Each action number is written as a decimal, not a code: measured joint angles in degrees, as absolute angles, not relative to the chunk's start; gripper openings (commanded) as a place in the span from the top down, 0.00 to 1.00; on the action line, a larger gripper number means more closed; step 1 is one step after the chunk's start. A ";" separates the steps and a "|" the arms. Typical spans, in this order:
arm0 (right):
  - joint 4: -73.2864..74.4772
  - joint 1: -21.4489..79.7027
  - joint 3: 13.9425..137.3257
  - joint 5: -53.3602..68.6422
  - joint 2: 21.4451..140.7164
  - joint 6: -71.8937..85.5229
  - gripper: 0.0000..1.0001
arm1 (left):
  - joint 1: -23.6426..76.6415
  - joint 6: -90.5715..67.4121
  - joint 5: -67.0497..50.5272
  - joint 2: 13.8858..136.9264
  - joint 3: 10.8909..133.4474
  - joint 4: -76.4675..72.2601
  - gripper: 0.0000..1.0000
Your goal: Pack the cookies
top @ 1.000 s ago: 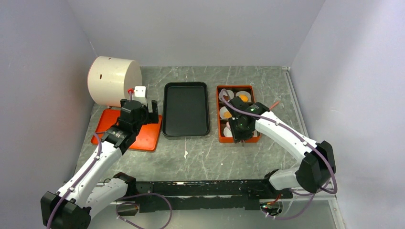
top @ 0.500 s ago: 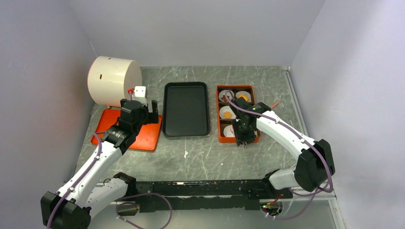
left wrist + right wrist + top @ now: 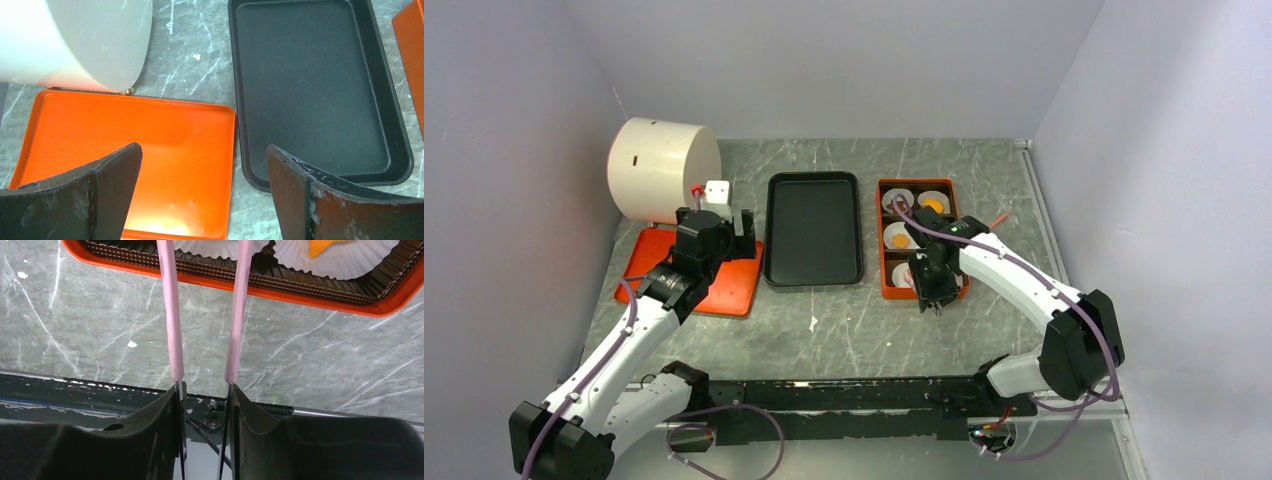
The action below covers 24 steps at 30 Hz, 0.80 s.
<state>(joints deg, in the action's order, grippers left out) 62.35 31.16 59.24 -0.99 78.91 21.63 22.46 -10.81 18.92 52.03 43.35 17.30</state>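
Observation:
Orange cookies [image 3: 934, 205] [image 3: 901, 240] lie in white paper cups inside the orange box [image 3: 881, 240]. My right gripper [image 3: 931, 285] is at the box's near end, shut on pink-armed tweezers [image 3: 170, 315]. In the right wrist view the gripper [image 3: 205, 395] holds the tweezers with arms apart. They reach over the box rim [image 3: 300, 295] toward a cup [image 3: 350, 265] with an orange cookie [image 3: 325, 246]; their tips are out of frame. My left gripper [image 3: 724, 225] [image 3: 202, 165] is open and empty above the flat orange tray [image 3: 150, 130].
A black tray [image 3: 813, 230] [image 3: 310, 85] lies between the orange tray [image 3: 724, 285] and the box. A large white cylinder [image 3: 662, 170] [image 3: 75, 40] stands at the back left. Grey walls close in both sides and the back.
My right gripper has drawn back toward the near end of the box with the tweezers. The left arm has not moved.

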 measured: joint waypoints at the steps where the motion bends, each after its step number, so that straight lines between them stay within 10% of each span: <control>1: 62.37 31.16 59.24 -0.97 78.91 21.58 0.61 | 22.46 -10.81 18.92 52.03 43.35 17.30 0.02; 24: 61.58 36.03 64.25 -1.58 73.95 21.65 0.57 | 22.46 -10.83 18.92 51.90 43.35 17.30 0.02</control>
